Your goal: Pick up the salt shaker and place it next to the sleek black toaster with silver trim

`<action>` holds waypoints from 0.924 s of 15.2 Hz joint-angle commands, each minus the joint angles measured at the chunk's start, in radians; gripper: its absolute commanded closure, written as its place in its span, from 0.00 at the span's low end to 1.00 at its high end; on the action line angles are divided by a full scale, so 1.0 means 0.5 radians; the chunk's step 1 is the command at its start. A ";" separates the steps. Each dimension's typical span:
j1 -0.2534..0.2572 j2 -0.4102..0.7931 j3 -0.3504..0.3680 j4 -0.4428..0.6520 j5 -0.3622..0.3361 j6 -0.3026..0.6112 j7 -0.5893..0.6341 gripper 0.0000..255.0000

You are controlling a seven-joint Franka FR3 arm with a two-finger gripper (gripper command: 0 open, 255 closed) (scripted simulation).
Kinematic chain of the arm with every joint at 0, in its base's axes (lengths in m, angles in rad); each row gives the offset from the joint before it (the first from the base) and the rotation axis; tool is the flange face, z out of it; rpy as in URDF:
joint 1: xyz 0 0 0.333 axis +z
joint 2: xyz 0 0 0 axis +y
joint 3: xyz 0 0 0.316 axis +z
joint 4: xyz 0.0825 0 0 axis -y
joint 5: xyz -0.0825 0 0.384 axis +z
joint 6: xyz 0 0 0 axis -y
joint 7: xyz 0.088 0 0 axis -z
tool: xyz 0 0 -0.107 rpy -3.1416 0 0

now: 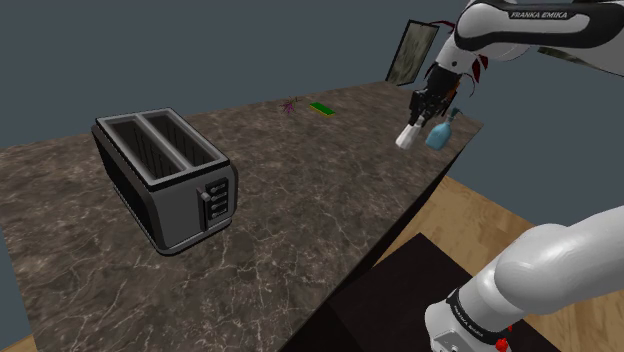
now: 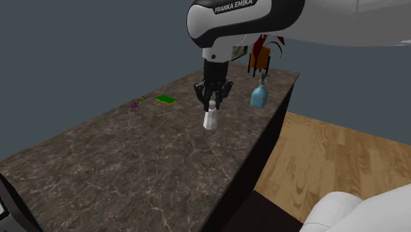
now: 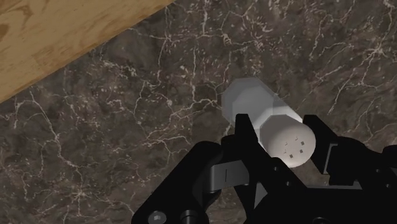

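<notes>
The white salt shaker [image 1: 406, 138] is upright in my gripper [image 1: 419, 121], which is shut on its top end. This is near the far right end of the dark marble counter [image 1: 300, 200] in the shoulder view. In the second exterior view the salt shaker [image 2: 211, 120] is upright just over the counter under the gripper [image 2: 212, 103]; I cannot tell if its base touches. In the wrist view the black fingers [image 3: 245, 137] clasp the salt shaker [image 3: 270, 114] on both sides of its holed cap. The black toaster with silver trim [image 1: 165, 175] stands far off at the shoulder view's left.
A blue bottle [image 1: 440, 132] stands just beyond the shaker near the counter's corner. A green flat object [image 1: 322, 107] and a small purple object [image 1: 289, 104] lie near the far edge. The counter's near edge [image 1: 400, 225] drops to a wooden floor [image 1: 470, 215].
</notes>
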 commanded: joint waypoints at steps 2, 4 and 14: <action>0.002 0.000 0.004 0.082 0.002 -0.082 0.003 1.00; 0.004 0.005 0.005 0.140 0.004 -0.135 0.005 1.00; 0.013 0.054 0.010 0.456 0.018 -0.404 0.011 1.00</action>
